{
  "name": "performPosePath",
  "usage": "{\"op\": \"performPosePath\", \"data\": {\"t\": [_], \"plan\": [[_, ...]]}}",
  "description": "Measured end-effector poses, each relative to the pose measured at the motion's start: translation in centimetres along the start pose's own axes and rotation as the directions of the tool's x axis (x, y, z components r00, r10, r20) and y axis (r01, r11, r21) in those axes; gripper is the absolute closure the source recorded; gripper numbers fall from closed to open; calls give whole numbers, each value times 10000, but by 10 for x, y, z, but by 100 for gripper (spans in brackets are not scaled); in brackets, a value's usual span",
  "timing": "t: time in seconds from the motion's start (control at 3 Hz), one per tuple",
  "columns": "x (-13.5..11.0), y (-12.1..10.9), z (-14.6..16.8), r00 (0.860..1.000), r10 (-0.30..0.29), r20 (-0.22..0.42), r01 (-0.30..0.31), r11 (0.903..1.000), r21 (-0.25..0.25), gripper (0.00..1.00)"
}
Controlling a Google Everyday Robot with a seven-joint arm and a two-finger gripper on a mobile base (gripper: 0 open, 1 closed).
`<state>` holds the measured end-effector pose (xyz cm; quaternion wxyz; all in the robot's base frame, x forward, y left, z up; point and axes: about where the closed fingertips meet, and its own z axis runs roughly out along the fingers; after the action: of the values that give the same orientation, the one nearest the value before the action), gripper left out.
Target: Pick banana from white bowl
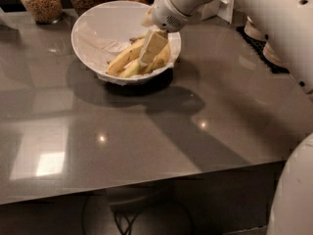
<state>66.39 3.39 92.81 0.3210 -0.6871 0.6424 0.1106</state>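
Gripper down inside white bowl, tip among bananas, just beside banana lying in bowl's near-right part. Grip state: cannot tell. Bowl on grey table, jars behind.

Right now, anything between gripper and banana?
Nothing. The camera view shows the gripper down inside the bowl, apparently right against the banana; no gap or other thing shows between them.

Glossy table; plastic-looking gripper in bowl
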Motion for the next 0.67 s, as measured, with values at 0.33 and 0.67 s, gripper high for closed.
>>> {"op": "performPosePath", "data": {"t": [0.33,0.67], "plan": [[9,-3,6,9996,300,4,-300,9995,-56,21],[18,0,10,9983,583,-95,-585,9981,-204,40]]}}
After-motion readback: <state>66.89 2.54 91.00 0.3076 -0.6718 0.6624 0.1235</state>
